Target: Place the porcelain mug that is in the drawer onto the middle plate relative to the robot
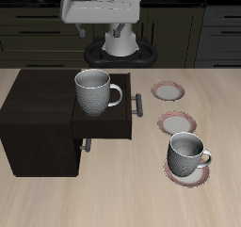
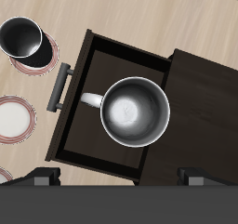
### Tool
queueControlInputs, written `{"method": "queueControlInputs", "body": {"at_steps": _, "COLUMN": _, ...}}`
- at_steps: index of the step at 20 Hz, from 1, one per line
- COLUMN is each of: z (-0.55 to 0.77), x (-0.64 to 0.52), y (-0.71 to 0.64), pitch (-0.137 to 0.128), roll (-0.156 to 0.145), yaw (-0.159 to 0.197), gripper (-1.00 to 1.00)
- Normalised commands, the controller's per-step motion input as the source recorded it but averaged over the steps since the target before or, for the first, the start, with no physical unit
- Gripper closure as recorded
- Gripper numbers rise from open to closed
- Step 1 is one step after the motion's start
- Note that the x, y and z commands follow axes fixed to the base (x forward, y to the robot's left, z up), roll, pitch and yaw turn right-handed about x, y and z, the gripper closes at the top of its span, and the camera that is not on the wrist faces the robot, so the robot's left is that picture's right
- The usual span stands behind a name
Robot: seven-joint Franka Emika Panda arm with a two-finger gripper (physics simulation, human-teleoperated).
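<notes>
A speckled, grey-white porcelain mug (image 1: 95, 91) sits upright in the pulled-out drawer (image 2: 88, 112) of a dark wooden cabinet (image 1: 38, 127), its loop handle turned toward the drawer's front panel with its grey metal bar. The tool (image 2: 119, 177) hangs high on the robot's side of the cup, not yet above it, with its two dark tips set wide apart and gripping nothing, a stance that appears to line it up for an approach to the rim. On the pale wood-grain bench (image 1: 113, 198), three small saucers with reddish-brown rims form a row beside the cabinet; the middle plate (image 1: 177, 123) lies bare, while a second grey mug (image 1: 186, 155) occupies the saucer nearest the front edge.
</notes>
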Motion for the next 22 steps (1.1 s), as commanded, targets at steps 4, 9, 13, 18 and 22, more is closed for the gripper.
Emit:
{"method": "queueControlInputs", "body": {"at_steps": 4, "z": -0.08, "x": 0.20, "y": -0.03, "pitch": 0.004, "roll": -0.006, "yaw": 0.011, "gripper": -1.00}}
{"method": "queueControlInputs", "body": {"at_steps": 9, "z": -0.25, "x": 0.14, "y": 0.11, "pitch": 0.011, "roll": 0.004, "yaw": 0.049, "gripper": -1.00}}
{"method": "queueControlInputs", "body": {"at_steps": 13, "z": -0.20, "x": 0.09, "y": 0.09, "pitch": 0.021, "roll": 0.006, "yaw": 0.009, "gripper": -1.00}}
{"method": "queueControlInputs", "body": {"at_steps": 18, "z": -0.30, "x": 0.09, "y": 0.04, "pitch": 0.034, "roll": -0.003, "yaw": 0.001, "gripper": -1.00}}
{"method": "queueControlInputs", "body": {"at_steps": 22, "z": -0.28, "x": 0.09, "y": 0.01, "pitch": 0.037, "roll": -0.002, "yaw": 0.007, "gripper": -1.00}}
